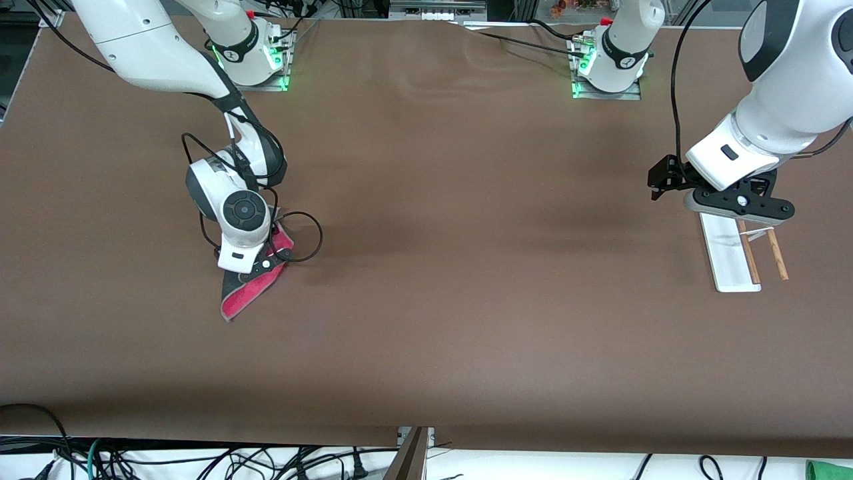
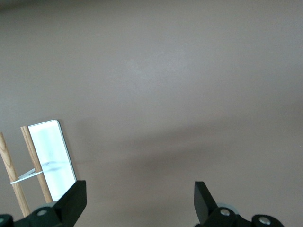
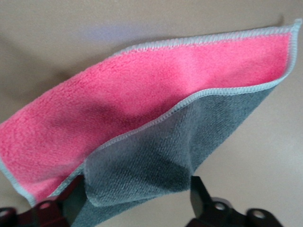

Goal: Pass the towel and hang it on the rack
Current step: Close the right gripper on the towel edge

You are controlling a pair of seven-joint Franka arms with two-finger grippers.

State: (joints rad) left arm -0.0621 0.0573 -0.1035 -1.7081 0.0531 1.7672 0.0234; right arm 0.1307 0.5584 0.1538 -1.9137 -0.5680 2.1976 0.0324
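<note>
Right gripper (image 1: 265, 265) low at the table; left gripper (image 2: 140, 201) waits open.

A wide brown counter (image 1: 466, 200) fills nearly the whole front view, its matte covering faintly rippled near the edge where the bases stand. Green indicator lights (image 1: 576, 87) glow at that edge. Below the counter's near edge, tangled black cables (image 1: 266, 460) lie on a white floor (image 1: 566, 467).

Worktop (image 1: 466, 267): brown covering, slightly rippled near bases. Black cables (image 1: 233, 460) tangled below its near edge.
</note>
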